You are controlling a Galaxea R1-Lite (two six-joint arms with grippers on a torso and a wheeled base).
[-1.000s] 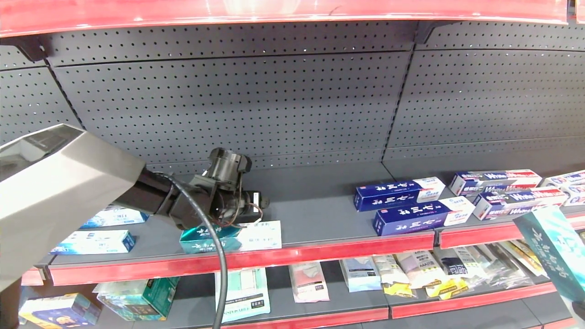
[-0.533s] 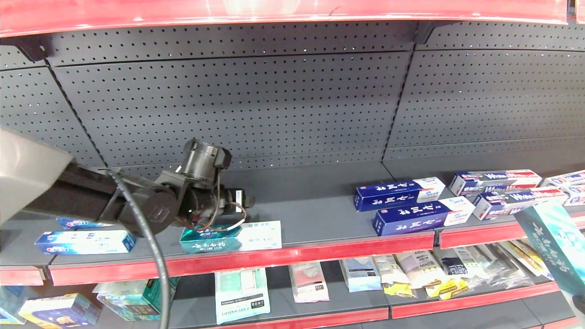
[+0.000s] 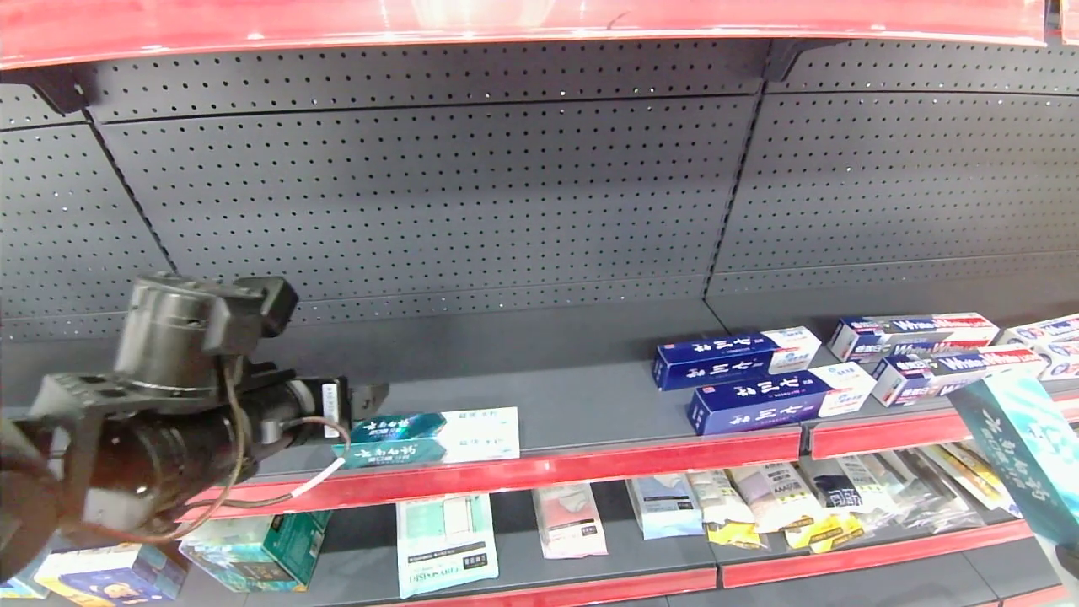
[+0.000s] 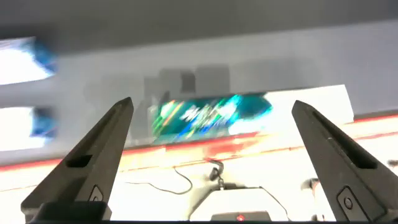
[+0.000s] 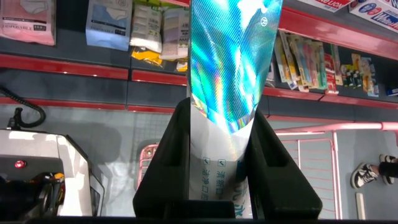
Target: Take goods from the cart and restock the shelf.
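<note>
Restocking looks midway: the left gripper [image 4: 212,104] hangs spread and empty beside the teal box [image 3: 426,438] on the shelf [image 3: 590,396] front; the right gripper [image 5: 221,124] clamps a second box [image 5: 233,56], probably next up.

A dark grey pegboard back wall [image 3: 506,194] spans the head view, with an upright seam [image 3: 732,202] toward two o'clock. At twelve o'clock a glossy red shelf front [image 3: 253,29] catches a light glare [image 3: 472,10] — at six o'clock run red edge strips [image 3: 590,462]. At the shelving's foot lies grey floor [image 5: 93,124].
</note>
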